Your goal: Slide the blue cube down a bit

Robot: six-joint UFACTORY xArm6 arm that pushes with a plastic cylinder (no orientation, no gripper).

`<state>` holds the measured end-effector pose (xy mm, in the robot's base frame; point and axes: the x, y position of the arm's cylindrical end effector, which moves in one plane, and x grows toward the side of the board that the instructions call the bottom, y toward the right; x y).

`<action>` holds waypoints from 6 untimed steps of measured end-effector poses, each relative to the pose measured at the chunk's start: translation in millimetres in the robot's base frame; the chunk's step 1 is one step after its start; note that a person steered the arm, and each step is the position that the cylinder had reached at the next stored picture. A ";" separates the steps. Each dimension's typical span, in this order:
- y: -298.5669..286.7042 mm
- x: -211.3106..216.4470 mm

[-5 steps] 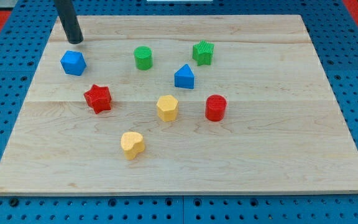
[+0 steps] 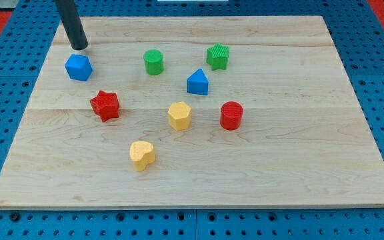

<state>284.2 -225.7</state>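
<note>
The blue cube sits near the upper left of the wooden board. My tip rests on the board just above the cube, a small gap apart from its upper edge. The dark rod rises from the tip toward the view's top left and leaves the frame.
A red star lies below the blue cube. A green cylinder, green star-like block, blue house-shaped block, yellow hexagon, red cylinder and yellow heart are spread to the right. Blue pegboard surrounds the board.
My tip has shifted slightly to the left and a touch down, staying just above the blue cube. No block has moved.
</note>
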 end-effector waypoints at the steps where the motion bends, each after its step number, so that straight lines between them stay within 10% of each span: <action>1: 0.0 17.0; 6: 44.4 67.2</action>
